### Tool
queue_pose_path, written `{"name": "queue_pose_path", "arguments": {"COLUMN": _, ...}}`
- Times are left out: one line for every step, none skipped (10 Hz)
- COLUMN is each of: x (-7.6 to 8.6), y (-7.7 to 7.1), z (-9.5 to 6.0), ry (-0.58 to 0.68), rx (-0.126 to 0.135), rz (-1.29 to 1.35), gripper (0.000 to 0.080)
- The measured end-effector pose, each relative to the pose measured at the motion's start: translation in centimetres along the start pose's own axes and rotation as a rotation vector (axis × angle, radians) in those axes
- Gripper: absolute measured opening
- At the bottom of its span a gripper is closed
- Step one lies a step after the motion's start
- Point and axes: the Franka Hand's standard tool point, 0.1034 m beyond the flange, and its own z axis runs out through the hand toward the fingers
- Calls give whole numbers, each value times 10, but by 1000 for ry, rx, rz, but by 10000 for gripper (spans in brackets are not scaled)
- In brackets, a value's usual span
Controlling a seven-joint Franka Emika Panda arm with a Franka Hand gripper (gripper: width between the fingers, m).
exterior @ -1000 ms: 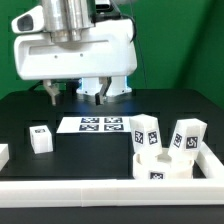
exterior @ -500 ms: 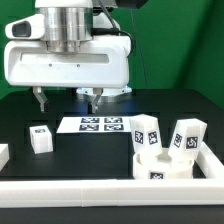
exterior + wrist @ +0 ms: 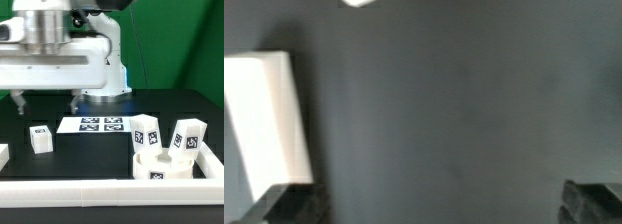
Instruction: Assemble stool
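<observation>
The round white disc seat (image 3: 160, 166) lies at the exterior view's front right, inside the rail's corner. Two tagged white block legs (image 3: 146, 132) (image 3: 188, 137) stand in it, leaning a little. A third small leg block (image 3: 40, 138) stands alone at the left. My gripper (image 3: 47, 103) hangs open and empty above the table, behind and above that left block and touching nothing. In the wrist view the gripper (image 3: 441, 205) shows only its two dark fingertips (image 3: 287, 205), wide apart, with bare dark table between them.
The marker board (image 3: 100, 124) lies flat mid-table. A long white rail (image 3: 100, 190) edges the front and right. A white piece (image 3: 3, 154) sits at the far left edge. The wrist view shows a white strip (image 3: 263, 115) that I cannot identify.
The gripper has moved steadily toward the exterior view's left, from above the marker board to behind the left block. It stays open. No part has moved.
</observation>
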Motion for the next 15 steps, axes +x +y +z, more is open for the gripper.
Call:
{"name": "queue_pose_path", "arguments": {"x": -4, "y": 8, "z": 4, "ry": -8, "rx": -1, "rz": 6, "gripper": 648}}
{"name": "queue_pose_path", "arguments": {"x": -5, "y": 9, "z": 6, "ry": -12, "rx": -2, "rz": 8, "gripper": 648}}
{"name": "queue_pose_path", "arguments": {"x": -4, "y": 7, "z": 6, "ry": -11, "rx": -2, "rz": 5, "gripper": 648}}
{"name": "queue_pose_path", "arguments": {"x": -5, "y": 6, "z": 6, "ry": -21, "rx": 2, "rz": 4, "gripper": 648}}
{"name": "queue_pose_path", "arguments": {"x": -6, "y": 6, "z": 7, "ry": -25, "rx": 4, "rz": 4, "gripper": 648}}
{"name": "queue_pose_path", "arguments": {"x": -9, "y": 4, "z": 8, "ry": -53, "rx": 15, "rz": 2, "gripper": 648}}
{"name": "queue_pose_path", "arguments": {"x": -16, "y": 1, "z": 14, "ry": -144, "rx": 35, "rz": -29, "gripper": 648}}
{"name": "queue_pose_path", "arguments": {"x": -16, "y": 0, "z": 20, "ry": -189, "rx": 38, "rz": -49, "gripper": 648}}
{"name": "queue_pose_path", "arguments": {"x": -22, "y": -5, "z": 25, "ry": -257, "rx": 54, "rz": -56, "gripper": 648}}
{"name": "queue_pose_path", "arguments": {"x": -23, "y": -9, "z": 23, "ry": -327, "rx": 73, "rz": -49, "gripper": 648}}
{"name": "queue_pose_path", "arguments": {"x": -23, "y": -10, "z": 24, "ry": -387, "rx": 79, "rz": -57, "gripper": 648}}
{"name": "queue_pose_path", "arguments": {"x": -25, "y": -13, "z": 25, "ry": -454, "rx": 92, "rz": -57, "gripper": 648}}
{"name": "queue_pose_path", "arguments": {"x": -23, "y": -14, "z": 26, "ry": -478, "rx": 95, "rz": -61, "gripper": 648}}
{"name": "queue_pose_path", "arguments": {"x": -17, "y": -9, "z": 25, "ry": -458, "rx": 51, "rz": -101, "gripper": 648}}
{"name": "queue_pose_path", "arguments": {"x": -10, "y": -6, "z": 24, "ry": -424, "rx": 15, "rz": -154, "gripper": 648}}
